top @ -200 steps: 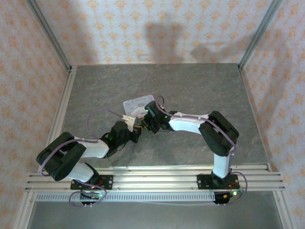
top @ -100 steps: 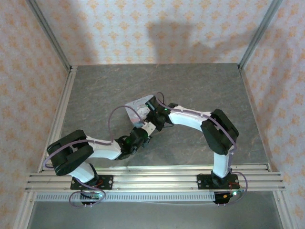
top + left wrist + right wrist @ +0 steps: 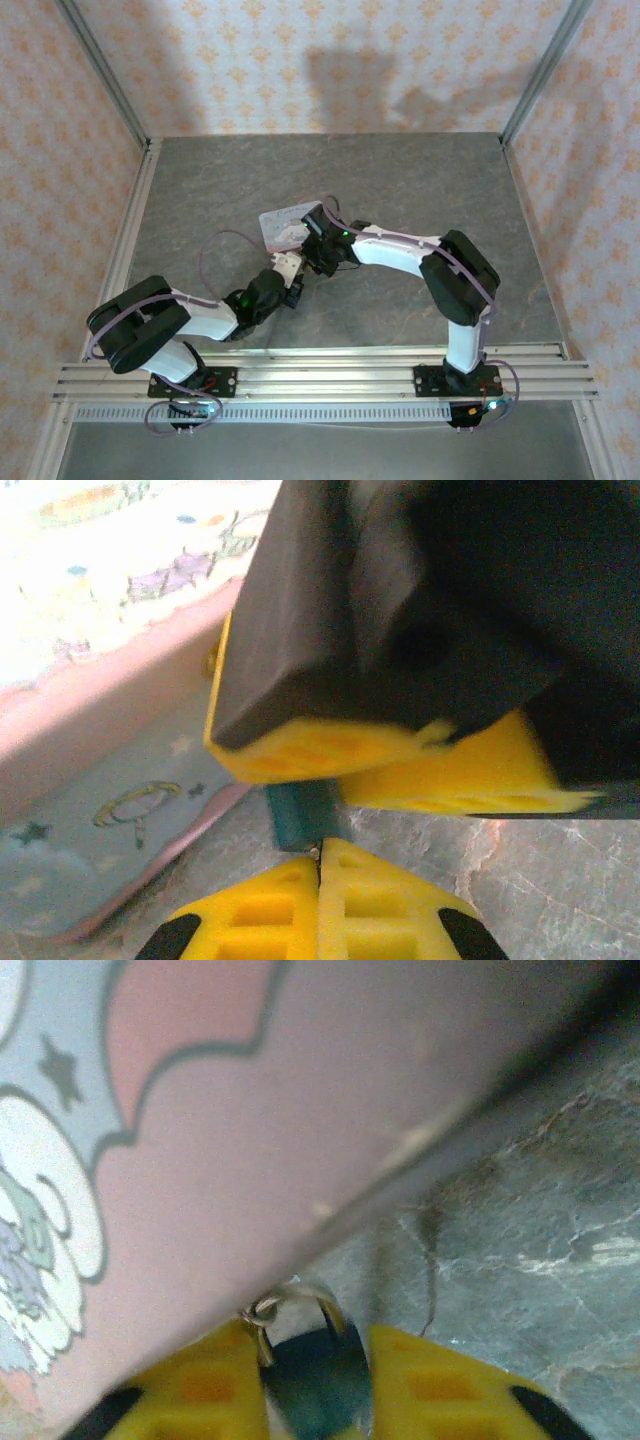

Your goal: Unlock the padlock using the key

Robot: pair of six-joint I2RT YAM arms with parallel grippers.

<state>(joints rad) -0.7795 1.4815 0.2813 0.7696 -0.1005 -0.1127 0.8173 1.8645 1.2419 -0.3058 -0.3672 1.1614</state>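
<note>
Right wrist view has the padlock (image 3: 316, 1392) low in the middle, its blue body set between the two yellow fingers of the right gripper (image 3: 315, 1348). A gap shows beside it, so that hand is opening around the lock. The thin metal shackle (image 3: 300, 1302) arches up from the body and reaches the lower edge of the pastel cartoon tin (image 3: 200, 1110), which tilts over it.

From the left wrist camera, the lock's blue body hangs just under the right hand's yellow pads. The left gripper (image 3: 320, 878) comes up from below with its fingertips pressed flat together. A small silvery sliver, seemingly the key (image 3: 315, 850), shows at their seam and meets the bottom of the lock; it is too small to be sure.

Both hands meet at the tin's near side, on the grey marbled table (image 3: 540, 1190).
</note>
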